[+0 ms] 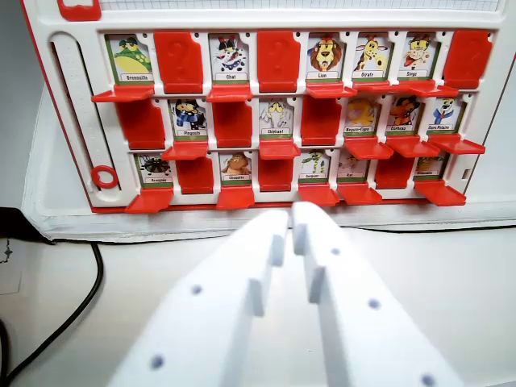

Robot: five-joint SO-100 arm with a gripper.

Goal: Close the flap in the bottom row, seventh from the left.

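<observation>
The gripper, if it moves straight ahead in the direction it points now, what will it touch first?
Probably the open red flap below the Serpent card in the bottom row; the gripper tips sit just before it, though depth is unclear.

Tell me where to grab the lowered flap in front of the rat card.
Take the flap by its free front lip. It lies flat, jutting toward the camera like a shelf, hinged below the card, so the claw should probably come in from the front, pinching above and below.
</observation>
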